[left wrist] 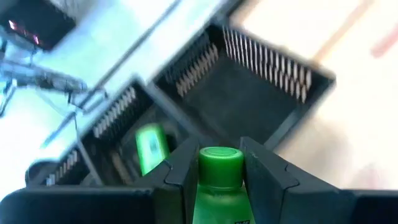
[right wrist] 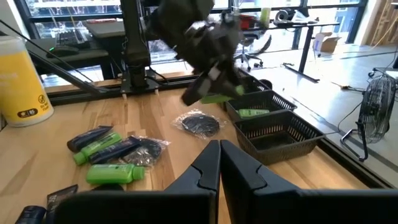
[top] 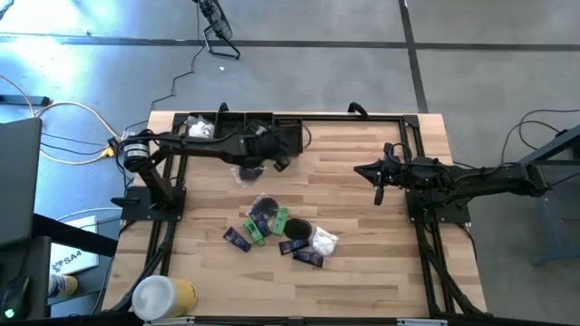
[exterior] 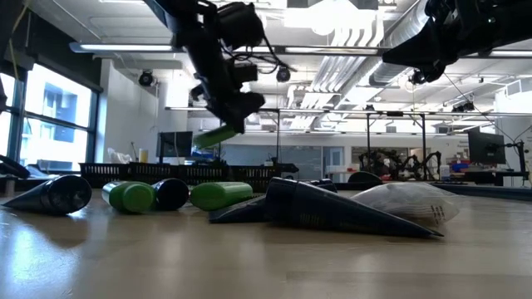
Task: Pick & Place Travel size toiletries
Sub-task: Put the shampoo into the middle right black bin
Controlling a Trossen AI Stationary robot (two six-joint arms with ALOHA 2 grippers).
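We see the left gripper (left wrist: 221, 180) clamped on 1 green bottle (left wrist: 219, 186), held in the air just beside the black basket (top: 290, 129). 1 more green bottle (right wrist: 254, 112) lies inside that basket. The right gripper (right wrist: 219, 163) waits closed, well apart from the basket.

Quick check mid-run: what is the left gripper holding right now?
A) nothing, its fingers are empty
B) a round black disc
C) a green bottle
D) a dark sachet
C: the left gripper is closed on a green bottle, whose cap shows between the fingers in the left wrist view, held above the black basket; the low view also shows the bottle carried in the air.
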